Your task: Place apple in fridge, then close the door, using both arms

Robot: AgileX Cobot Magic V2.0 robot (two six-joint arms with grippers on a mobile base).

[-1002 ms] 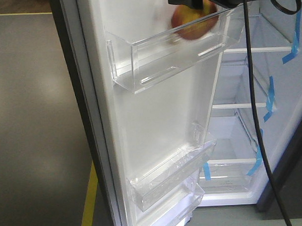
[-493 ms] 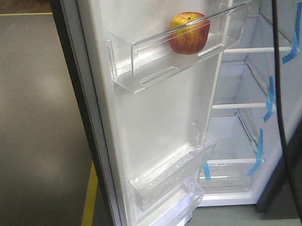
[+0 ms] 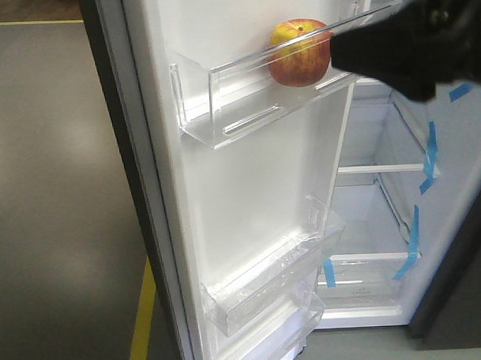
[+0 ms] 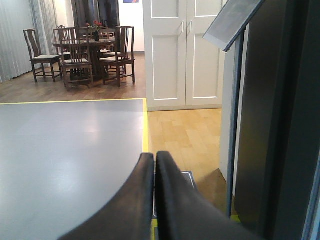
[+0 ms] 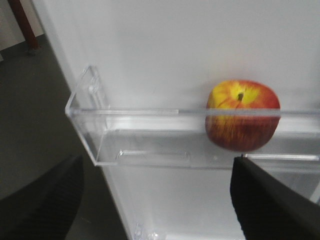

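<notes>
R gripper (image 5: 157,162): 2 black fingers (image 5: 45,200) spread wide, facing the top bin (image 5: 150,150) from just in front. L gripper (image 4: 154,156): 2 fingers pressed together, pinching nothing, pointing out over grey floor (image 4: 65,150), w/ a dark grey panel (image 4: 280,125) close on its right.

Apple (image 5: 242,115): 1, round, red w/ fine streaks lower down, yellow patch around a short dark stem, stem up. It sits upright in the top bin of the door (image 3: 248,180), toward the end nearer the fridge (image 3: 376,215) interior, against the white inner face. In front view a blurred black arm (image 3: 410,52) reaches in from the right, tip just beside the apple; can't tell if touching.

Bins: 3 clear ones on the door. Top holds the 1 apple; mid bin (image 3: 268,282) & low bin (image 3: 270,337) sit close together near the bottom. Fridge stands open, white inside, 3 shelves (image 3: 382,169) in view, blue tape (image 3: 431,153) strips at their edges, 4 visible.
</notes>
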